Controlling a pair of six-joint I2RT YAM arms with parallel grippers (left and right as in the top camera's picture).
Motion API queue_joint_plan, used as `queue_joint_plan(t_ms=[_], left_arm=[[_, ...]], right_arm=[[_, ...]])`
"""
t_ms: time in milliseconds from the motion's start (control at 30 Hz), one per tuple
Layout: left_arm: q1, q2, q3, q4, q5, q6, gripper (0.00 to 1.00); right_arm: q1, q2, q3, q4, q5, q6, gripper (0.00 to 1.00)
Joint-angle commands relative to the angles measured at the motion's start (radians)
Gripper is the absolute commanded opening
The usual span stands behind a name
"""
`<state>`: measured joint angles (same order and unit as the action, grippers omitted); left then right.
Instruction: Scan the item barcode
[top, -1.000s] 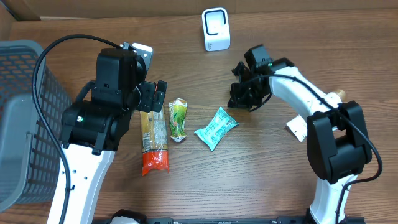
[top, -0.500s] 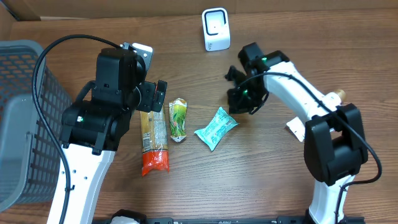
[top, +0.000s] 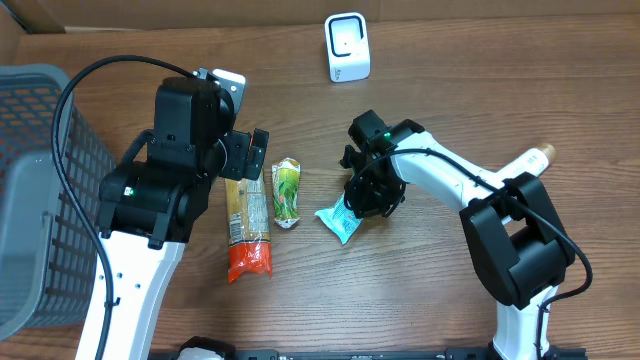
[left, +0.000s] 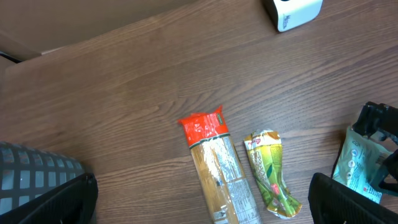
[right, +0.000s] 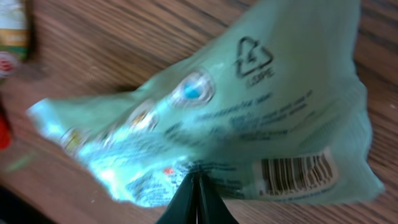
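Note:
A teal snack packet (top: 336, 220) lies flat mid-table, and the right wrist view shows its printed side with a barcode (right: 297, 172). My right gripper (top: 368, 192) is shut, its tips (right: 198, 179) pressed together at the packet's near edge with nothing visibly pinched between them. The white barcode scanner (top: 347, 47) stands at the far edge of the table. My left gripper (left: 205, 208) hangs wide open above a long pasta packet (left: 219, 171) with a red end; its fingers (left: 351, 199) are clear of everything.
A green snack packet (top: 287, 192) lies between the pasta packet (top: 247, 225) and the teal one. A grey mesh basket (top: 40, 190) fills the left side. A cardboard wall (top: 180, 14) runs along the back.
My right arm has swung left and towards the front, from beside the teal packet's upper right to over its right end. The packet has shifted slightly. The left arm has not moved.

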<state>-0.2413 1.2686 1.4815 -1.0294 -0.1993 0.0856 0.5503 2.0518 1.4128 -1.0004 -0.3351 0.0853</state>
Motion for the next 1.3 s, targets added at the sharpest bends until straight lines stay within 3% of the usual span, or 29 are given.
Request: queue_joint_plan(t_ms=[0, 267, 400, 700, 900, 1100, 1267], left_arm=[[0.005, 0.007, 0.008, 0.001, -0.01, 0.016, 1.0], [0.005, 0.007, 0.008, 0.001, -0.01, 0.016, 0.99], [0.005, 0.007, 0.008, 0.001, -0.01, 0.016, 1.0], [0.005, 0.007, 0.008, 0.001, -0.01, 0.016, 1.0], [0.005, 0.007, 0.008, 0.001, -0.01, 0.016, 1.0], [0.005, 0.007, 0.008, 0.001, -0.01, 0.016, 1.0], [0.005, 0.007, 0.008, 0.001, -0.01, 0.016, 0.99]], right_arm=[[-0.024, 0.004, -0.048, 0.038, 0.174, 0.056, 0.04], [-0.069, 0.004, -0.065, 0.143, 0.46, 0.029, 0.04], [-0.068, 0.004, -0.063, 0.162, 0.47, -0.058, 0.04], [-0.068, -0.051, 0.052, 0.093, 0.308, -0.05, 0.04], [-0.061, -0.104, 0.106, 0.21, 0.068, 0.097, 0.05], [-0.023, -0.025, 0.092, 0.32, 0.069, 0.309, 0.09], [-0.016, 0.015, 0.093, 0.285, 0.071, 0.416, 0.11]])
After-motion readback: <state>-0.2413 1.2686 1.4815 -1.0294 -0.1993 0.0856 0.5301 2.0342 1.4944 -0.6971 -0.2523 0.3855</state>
